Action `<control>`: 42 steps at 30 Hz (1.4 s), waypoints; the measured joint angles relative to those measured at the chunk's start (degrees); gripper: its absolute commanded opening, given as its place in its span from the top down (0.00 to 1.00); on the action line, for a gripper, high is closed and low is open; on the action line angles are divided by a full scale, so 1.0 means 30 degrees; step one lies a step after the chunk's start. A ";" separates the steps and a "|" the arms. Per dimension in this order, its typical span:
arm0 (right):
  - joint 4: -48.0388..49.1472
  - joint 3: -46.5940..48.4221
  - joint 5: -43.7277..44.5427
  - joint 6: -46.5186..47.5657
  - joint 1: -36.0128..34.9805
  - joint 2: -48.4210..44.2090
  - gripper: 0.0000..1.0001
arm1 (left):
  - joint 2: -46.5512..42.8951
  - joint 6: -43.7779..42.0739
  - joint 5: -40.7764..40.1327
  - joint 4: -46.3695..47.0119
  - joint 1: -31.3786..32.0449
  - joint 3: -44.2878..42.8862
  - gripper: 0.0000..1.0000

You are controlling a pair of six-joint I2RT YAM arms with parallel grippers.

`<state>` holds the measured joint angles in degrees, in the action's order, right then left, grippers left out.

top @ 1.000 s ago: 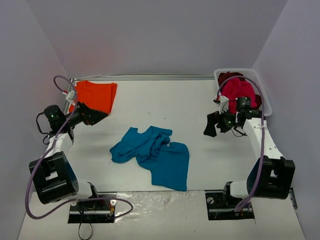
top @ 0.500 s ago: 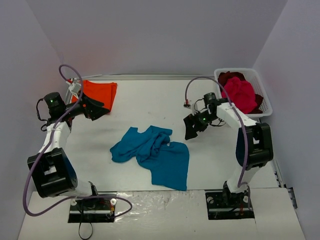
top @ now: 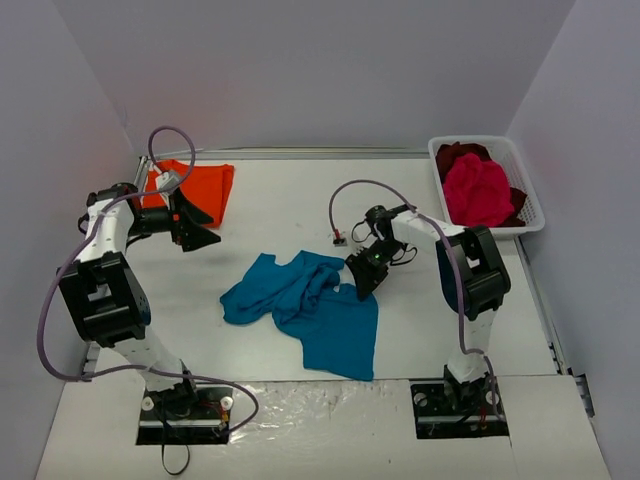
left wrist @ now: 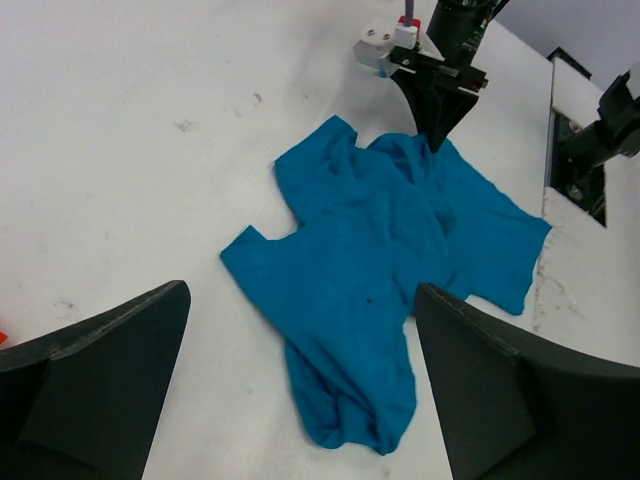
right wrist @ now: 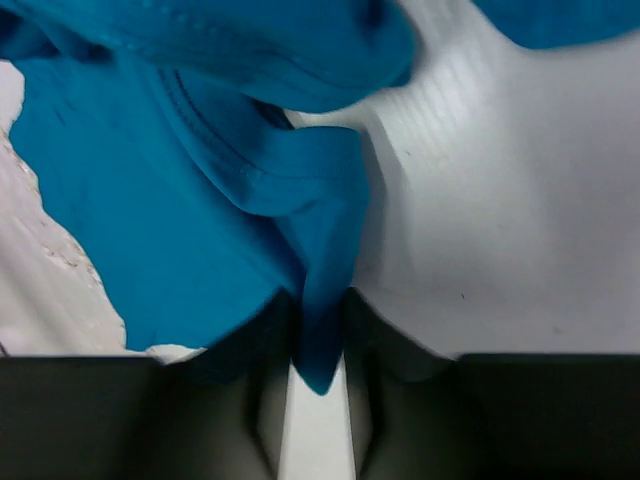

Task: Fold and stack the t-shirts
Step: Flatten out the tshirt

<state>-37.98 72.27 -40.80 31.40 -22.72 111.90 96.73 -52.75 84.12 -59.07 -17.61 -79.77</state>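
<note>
A crumpled teal-blue t-shirt [top: 310, 310] lies mid-table. My right gripper [top: 362, 278] sits low at its upper right edge. In the right wrist view the fingers [right wrist: 385, 340] pinch a fold of the teal-blue t-shirt [right wrist: 200, 200], so my right gripper [right wrist: 320, 330] is shut on it. My left gripper [top: 200, 228] hangs open and empty just in front of the folded orange t-shirt [top: 200, 188] at the back left. From the left wrist view, the teal-blue t-shirt [left wrist: 390, 270] spreads beyond my left gripper [left wrist: 302, 295]. A magenta-pink t-shirt [top: 478, 190] and a dark red t-shirt [top: 455, 155] lie in the basket.
The white slotted basket [top: 535, 215] stands at the back right corner. Purple cables loop from both arms over the table. Grey walls close in the left, back and right sides. The arm bases sit at the near edge.
My right arm swung from beside the basket left to the teal-blue t-shirt's edge and its jaws closed on the cloth. My left gripper stayed near the orange t-shirt, still open.
</note>
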 measured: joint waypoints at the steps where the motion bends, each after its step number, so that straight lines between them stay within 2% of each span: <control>1: -0.0044 0.0029 0.0109 -0.0051 -0.0146 0.0153 1.00 | 0.0838 -0.1807 0.0000 -0.1137 0.0007 -0.0612 0.06; 4: -0.0138 0.0168 0.0546 -0.0146 -0.0328 0.0423 1.00 | 0.2951 -0.5304 0.0000 -0.3031 0.0007 -0.1319 0.06; 10: -0.0423 0.2084 0.1967 -0.0444 0.1035 0.0408 1.00 | 0.4080 -0.8313 -0.0124 -0.4823 0.0364 -0.1042 0.06; 16: 0.0153 0.6543 0.5195 -0.1282 0.3504 -0.0313 1.00 | 0.4080 -0.8757 -0.0109 -0.5413 0.0998 -0.2266 0.06; 19: 0.0597 0.8167 0.6965 -0.1523 0.3810 -0.1188 1.00 | 0.4080 -0.8699 -0.0066 -0.5493 0.1158 -0.3206 0.06; 25: 0.1581 0.7621 0.9296 -0.1588 0.3257 -0.3177 1.00 | 0.4080 -0.8415 -0.0401 -0.5595 0.1676 -0.4328 0.06; 28: 0.1596 0.7016 1.0251 -0.1588 0.3016 -0.3490 1.00 | 0.4080 -0.6747 -0.0758 -0.5588 0.1902 -0.5355 0.06; 30: 0.1632 0.7002 1.0659 -0.1588 0.2878 -0.3490 1.00 | 0.3738 -0.3483 -0.1741 -0.4532 0.1967 -0.5552 0.06; 33: 0.1719 0.6980 1.1038 -0.1588 0.2681 -0.3687 1.00 | 0.1268 0.2776 -0.6011 0.0940 0.2331 -0.2550 0.06; 35: 0.1894 0.6747 1.1074 -0.1588 0.2630 -0.4014 1.00 | -0.0554 0.5195 -0.9049 0.3432 0.3147 -0.0801 0.06; 37: 0.1909 0.6390 1.1081 -0.1581 0.2535 -0.4430 1.00 | -0.1472 0.6900 -1.0710 0.4925 0.4138 -0.0525 0.06; 42: 0.1909 0.6011 1.1030 -0.1588 0.2521 -0.4801 1.00 | -0.1392 0.9916 -1.1213 0.7490 0.5064 -0.0991 0.06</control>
<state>-32.25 90.30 -7.70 26.63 -15.16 97.49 92.55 -23.00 50.48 -36.60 -2.42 -82.74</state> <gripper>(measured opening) 0.026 0.943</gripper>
